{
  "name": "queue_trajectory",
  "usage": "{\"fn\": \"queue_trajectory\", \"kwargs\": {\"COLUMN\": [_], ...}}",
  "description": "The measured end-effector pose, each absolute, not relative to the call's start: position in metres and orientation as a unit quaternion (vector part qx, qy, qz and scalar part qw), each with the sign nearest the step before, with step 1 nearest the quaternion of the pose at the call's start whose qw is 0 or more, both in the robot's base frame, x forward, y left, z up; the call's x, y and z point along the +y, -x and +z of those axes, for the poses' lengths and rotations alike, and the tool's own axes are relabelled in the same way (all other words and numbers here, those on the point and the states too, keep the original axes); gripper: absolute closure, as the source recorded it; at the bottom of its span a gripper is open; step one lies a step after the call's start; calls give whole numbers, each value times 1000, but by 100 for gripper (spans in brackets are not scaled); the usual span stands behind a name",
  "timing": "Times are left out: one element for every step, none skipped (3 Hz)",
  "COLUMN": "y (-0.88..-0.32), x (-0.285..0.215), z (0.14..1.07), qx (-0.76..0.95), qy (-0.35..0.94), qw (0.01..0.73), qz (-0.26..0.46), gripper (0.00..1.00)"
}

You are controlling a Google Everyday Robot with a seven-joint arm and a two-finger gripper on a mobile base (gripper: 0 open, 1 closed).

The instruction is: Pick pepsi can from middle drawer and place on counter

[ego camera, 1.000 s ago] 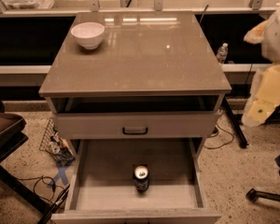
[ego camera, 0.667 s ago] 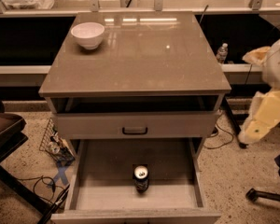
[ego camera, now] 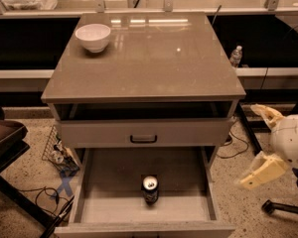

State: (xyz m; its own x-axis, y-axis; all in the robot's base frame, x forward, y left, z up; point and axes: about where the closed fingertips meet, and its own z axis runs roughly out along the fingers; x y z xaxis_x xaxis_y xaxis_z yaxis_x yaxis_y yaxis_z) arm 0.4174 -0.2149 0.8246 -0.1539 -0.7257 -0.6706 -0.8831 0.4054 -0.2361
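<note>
The pepsi can (ego camera: 150,189) stands upright near the front middle of the open middle drawer (ego camera: 114,182), which is pulled out at the bottom of the cabinet. The counter (ego camera: 149,63) forms the cabinet's top, with a white bowl (ego camera: 93,36) at its back left corner. My gripper (ego camera: 248,145) hangs to the right of the cabinet, at about the height of the counter and well clear of the can. Its two cream fingers (ego camera: 260,170) are spread apart and hold nothing.
The drawer above, whose front bears a dark handle (ego camera: 143,139), is slightly open. A water bottle (ego camera: 236,56) stands behind the counter at right. A dark chair (ego camera: 5,138), a wire basket (ego camera: 57,150) and cables lie at left. A chair base (ego camera: 283,207) is at lower right.
My gripper has dropped to about the height of the counter. The can, bowl and drawers have not moved.
</note>
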Motion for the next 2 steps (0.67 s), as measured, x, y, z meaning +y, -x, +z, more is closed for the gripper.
{"fn": "queue_trajectory", "kwargs": {"y": [-416, -416], "x": [-202, -202], "z": [777, 778], "qx": [709, 711], "qy": [528, 526], "qw": [445, 443], "qz": [143, 144], "gripper": [0, 0]}}
